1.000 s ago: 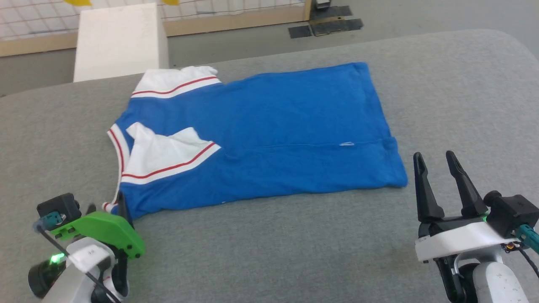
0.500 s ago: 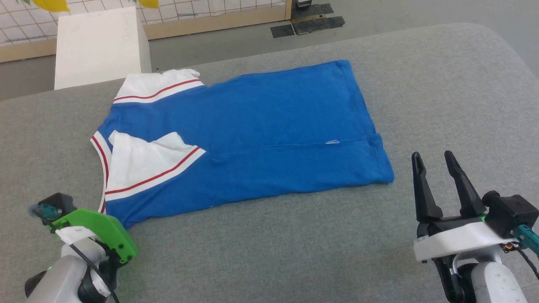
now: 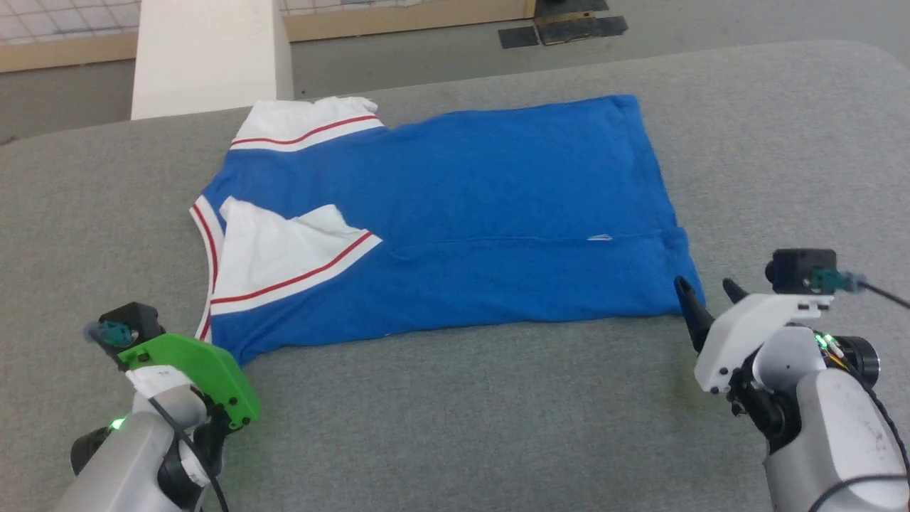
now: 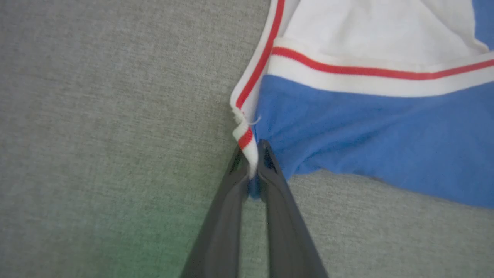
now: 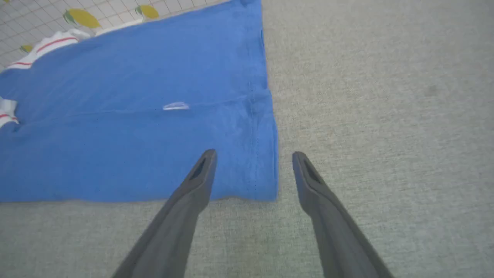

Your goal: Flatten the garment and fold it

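While the left gripper (image 4: 252,162) was clenched on the white-and-red trim (image 4: 247,139) at the garment's near left corner, the right gripper (image 5: 253,153) stood released at the opposite near corner.

Position: garment (image 3: 498,213) lay flat on the grey surface (image 3: 455,427), close to the far edge and somewhat toward the left edge.

Axis: long axis ran left to right, parallel to the surface's near edge. The neck end pointed at the left edge and the hem at the right edge. One white sleeve (image 3: 284,256) lay folded in over the blue body.

Key relation: the hem corner (image 5: 266,185) sat directly ahead of the right gripper, between its spread fingers. In the right wrist view one finger was over blue cloth and the other over bare surface, with the hem's side edge running between them. Contact with the cloth could not be told.

Reach: each arm had its own near corner, with the left already attached and the right lined up but not holding.

Judgement: the next move needs the right gripper to close on that corner. With both ends of the near long edge held, the edge could be tensioned along the long axis or carried toward the far edge.
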Robot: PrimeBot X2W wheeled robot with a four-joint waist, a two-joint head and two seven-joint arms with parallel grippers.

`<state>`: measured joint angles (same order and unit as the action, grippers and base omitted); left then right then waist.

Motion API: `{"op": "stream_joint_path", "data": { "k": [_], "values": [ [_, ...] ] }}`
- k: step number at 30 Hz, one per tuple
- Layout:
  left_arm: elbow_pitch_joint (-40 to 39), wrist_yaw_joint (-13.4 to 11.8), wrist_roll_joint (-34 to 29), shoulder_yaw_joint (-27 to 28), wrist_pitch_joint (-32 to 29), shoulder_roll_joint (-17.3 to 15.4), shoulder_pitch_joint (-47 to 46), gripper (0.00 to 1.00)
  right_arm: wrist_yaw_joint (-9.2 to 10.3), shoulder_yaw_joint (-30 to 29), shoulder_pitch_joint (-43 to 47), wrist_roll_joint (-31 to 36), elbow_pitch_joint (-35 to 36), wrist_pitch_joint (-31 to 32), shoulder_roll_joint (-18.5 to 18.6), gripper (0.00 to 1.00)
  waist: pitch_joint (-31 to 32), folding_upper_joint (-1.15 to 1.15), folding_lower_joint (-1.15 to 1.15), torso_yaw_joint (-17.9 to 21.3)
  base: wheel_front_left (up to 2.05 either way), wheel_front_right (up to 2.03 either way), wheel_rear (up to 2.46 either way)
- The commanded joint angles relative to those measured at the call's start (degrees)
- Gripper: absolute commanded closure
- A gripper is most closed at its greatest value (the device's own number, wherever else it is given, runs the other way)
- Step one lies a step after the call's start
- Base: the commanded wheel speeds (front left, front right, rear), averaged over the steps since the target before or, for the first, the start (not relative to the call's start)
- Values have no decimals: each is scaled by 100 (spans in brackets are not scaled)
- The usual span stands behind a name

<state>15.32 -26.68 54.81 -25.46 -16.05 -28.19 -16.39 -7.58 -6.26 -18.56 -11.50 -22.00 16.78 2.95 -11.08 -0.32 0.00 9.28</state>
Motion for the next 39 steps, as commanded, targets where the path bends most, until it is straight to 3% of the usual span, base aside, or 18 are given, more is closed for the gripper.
{"op": "stream_joint_path", "data": {
  "k": [1, 10, 11, 12, 14, 19, 24, 28, 33, 39],
  "values": [
    [76, 53, -80, -78, 24, 69, -12, 100, 9, -75, -184, 94, -149, 347, -6, 0, -48, 32, 0, -131, 0, 0, 0],
    [213, 226, -132, -191, 143, 189, -131, 100, 9, -456, -654, 637, -709, 2350, -7, 0, -138, 32, 0, -360, 0, 0, 0],
    [223, 236, -139, -202, 157, 199, -139, 100, 9, -469, -671, 659, -706, 2526, -7, 6, -150, 32, 0, -373, 0, 0, 0],
    [228, 244, -144, -209, 164, 205, -149, 100, 9, -465, -682, 664, -694, 2650, -7, 55, -162, 32, 0, -382, 0, 0, 0],
    [242, 264, -151, -218, 184, 212, -168, 100, 9, -460, -677, 679, -634, 2892, -7, 100, -178, 32, 0, -395, 0, 0, 0],
    [262, 301, -185, -229, 276, 211, -179, 100, 9, -434, -558, 573, -247, 2984, -7, 100, -174, 32, 0, -392, 0, 0, 0],
    [119, 493, -309, -136, 822, 182, -155, 100, 9, -259, -375, 385, 312, 1858, -7, 100, -47, 32, 0, -381, 0, 0, 0],
    [-130, 462, -491, -2, 1398, 44, 103, 100, 9, -186, -16, 204, 675, 1174, -7, 100, 144, 32, 0, -342, 0, 0, 0],
    [-731, 184, -551, 123, 1687, -144, 784, 100, 9, -306, 657, 127, 1299, 894, -7, 100, 372, 32, 0, -346, 0, 0, 0],
    [-1498, -301, -453, -25, 1269, -337, 1743, 100, 9, -542, 1551, 353, 1982, 1470, 33, 100, 484, 32, 0, -410, 0, 0, 0]
  ]
}}
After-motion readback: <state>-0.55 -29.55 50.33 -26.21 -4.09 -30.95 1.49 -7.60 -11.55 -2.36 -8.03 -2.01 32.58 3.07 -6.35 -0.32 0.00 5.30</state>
